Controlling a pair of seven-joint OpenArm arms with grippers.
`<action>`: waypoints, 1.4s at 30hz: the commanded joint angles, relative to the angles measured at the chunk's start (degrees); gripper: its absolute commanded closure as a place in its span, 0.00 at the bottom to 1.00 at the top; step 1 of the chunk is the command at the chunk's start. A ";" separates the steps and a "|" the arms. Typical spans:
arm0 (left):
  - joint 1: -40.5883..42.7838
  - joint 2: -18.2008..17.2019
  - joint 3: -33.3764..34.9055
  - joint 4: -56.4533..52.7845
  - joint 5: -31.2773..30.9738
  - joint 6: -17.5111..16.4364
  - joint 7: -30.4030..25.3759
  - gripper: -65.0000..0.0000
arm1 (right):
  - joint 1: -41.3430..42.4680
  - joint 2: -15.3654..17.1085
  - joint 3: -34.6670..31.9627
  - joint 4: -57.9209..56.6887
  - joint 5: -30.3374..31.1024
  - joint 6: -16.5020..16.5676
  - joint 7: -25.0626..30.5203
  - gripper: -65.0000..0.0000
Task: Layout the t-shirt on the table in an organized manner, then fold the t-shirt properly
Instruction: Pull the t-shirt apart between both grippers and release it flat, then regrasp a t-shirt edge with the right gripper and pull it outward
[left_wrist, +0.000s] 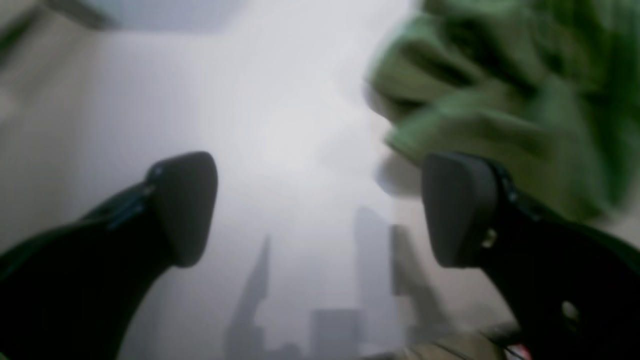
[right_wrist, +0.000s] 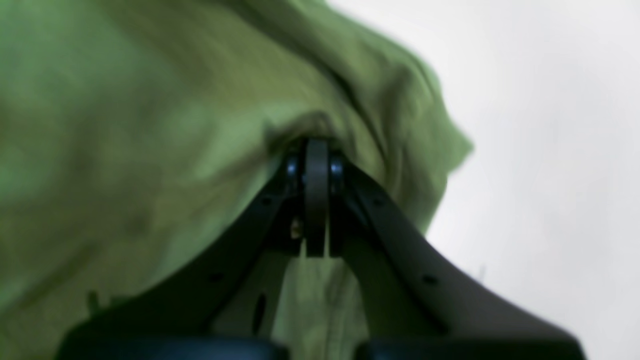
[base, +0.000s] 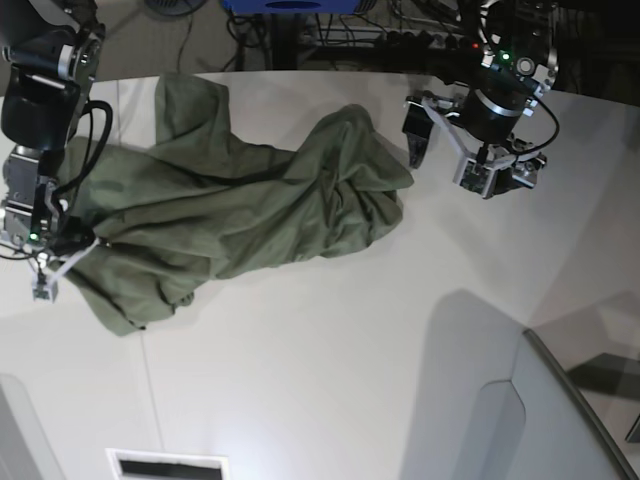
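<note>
Grey panel (base: 560, 420) on white table (base: 330, 360)

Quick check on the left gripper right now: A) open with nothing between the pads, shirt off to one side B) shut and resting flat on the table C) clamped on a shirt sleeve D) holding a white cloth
A: in the left wrist view the left gripper stands wide open over the white table with nothing between its pads, and the t-shirt lies off to one side.

place: robotics lab | evidence: white table (base: 330, 370), cables (base: 250, 35), two arms
</note>
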 joint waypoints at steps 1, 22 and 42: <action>-0.16 -1.01 -0.90 1.04 -2.05 0.52 -1.05 0.21 | 1.39 0.97 0.15 1.24 -0.02 0.01 2.79 1.00; 2.66 -4.35 1.91 -5.56 -4.51 0.34 -1.41 1.00 | -26.48 -16.18 0.41 42.12 0.24 0.54 -14.00 1.00; 2.74 -4.26 7.45 -11.27 -5.04 0.34 -6.94 1.00 | -34.39 -15.65 -6.53 46.08 13.52 0.19 -20.59 0.66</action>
